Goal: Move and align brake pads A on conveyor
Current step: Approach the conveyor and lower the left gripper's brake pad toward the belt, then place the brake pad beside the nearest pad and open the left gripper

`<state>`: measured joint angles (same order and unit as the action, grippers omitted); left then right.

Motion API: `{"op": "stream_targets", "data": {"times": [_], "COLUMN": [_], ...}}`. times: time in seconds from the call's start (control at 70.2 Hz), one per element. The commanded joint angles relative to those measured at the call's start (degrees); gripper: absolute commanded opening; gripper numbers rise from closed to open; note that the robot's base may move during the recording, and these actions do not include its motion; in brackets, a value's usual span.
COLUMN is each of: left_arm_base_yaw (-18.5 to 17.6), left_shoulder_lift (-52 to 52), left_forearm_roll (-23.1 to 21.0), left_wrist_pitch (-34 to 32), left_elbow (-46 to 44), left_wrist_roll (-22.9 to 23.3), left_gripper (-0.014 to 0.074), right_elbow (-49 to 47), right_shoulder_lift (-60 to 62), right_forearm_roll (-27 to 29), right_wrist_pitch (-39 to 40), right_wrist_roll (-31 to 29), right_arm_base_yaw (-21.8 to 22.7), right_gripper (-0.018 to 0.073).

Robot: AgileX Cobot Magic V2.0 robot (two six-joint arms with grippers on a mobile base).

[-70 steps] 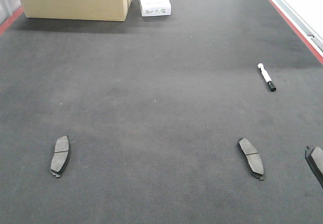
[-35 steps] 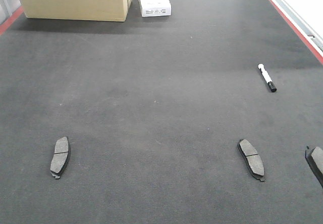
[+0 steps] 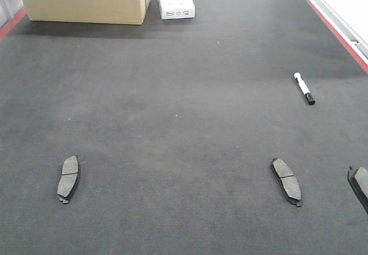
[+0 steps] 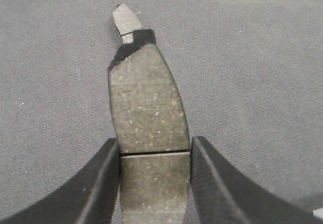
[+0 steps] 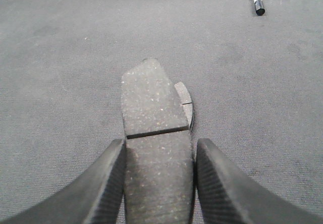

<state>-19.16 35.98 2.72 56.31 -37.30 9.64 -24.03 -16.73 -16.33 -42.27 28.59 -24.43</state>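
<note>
Charcoal conveyor (image 3: 184, 123) (red-edged), cardboard box (image 3: 86, 1) at far end

Three grey grooved brake pads lie flat on the dark felt conveyor (image 3: 184, 123): left pad (image 3: 68, 178), right pad (image 3: 286, 180), a third (image 3: 360, 184) cut by the right edge. Each wrist view shows a held pad (image 4: 147, 128) (image 5: 156, 143) above another pad.

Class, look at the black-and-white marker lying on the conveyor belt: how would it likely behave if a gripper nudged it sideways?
The marker is a slim cylinder lying flat, so it would probably roll rather than slide. The conveyor looks felt-like and textured, which would likely slow the roll quickly. It seems rigid and light, so a gentle nudge should shift it.
</note>
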Motion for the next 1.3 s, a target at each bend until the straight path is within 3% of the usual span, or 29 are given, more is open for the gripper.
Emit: {"op": "stream_targets", "data": {"times": [0.0, 0.299, 0.484, 0.641, 1.282], "left_arm_base_yaw": [-0.4, -0.4, -0.4, -0.4, -0.8], "left_shoulder_lift": [0.2, 0.2, 0.3, 3.5, 45.6], "left_forearm_roll": [0.1, -0.1, -3.6, -4.7, -9.7], "left_wrist_pitch": [-3.7, -8.4, -8.4, -12.3, -24.6], "left_elbow": [-1.7, -1.7, -1.7, -2.3, -19.0], "left_wrist_roll": [0.6, 0.7, 0.7, 0.6, -1.4], "left_gripper": [-0.0006, -0.0006, -0.0006, -0.0005, 0.0011], "right_elbow": [-1.6, -1.6, -1.6, -1.6, -1.6], "right_shoulder_lift": [-0.4, -0.4, -0.4, -0.4, -0.4], "right_forearm_roll": [-1.5, -1.5, -1.5, -1.5, -1.5], "right_wrist_pitch": [5.1, 5.1, 5.1, 5.1, 5.1], "right_wrist_roll": [-0.4, -0.4, -0.4, -0.4, -0.4], "right_arm_base_yaw": [0.3, 0.3, 0.3, 0.3, 0.3], "right_gripper": [0.0039, 0.0039, 0.0039, 0.0039, 0.0039]}}
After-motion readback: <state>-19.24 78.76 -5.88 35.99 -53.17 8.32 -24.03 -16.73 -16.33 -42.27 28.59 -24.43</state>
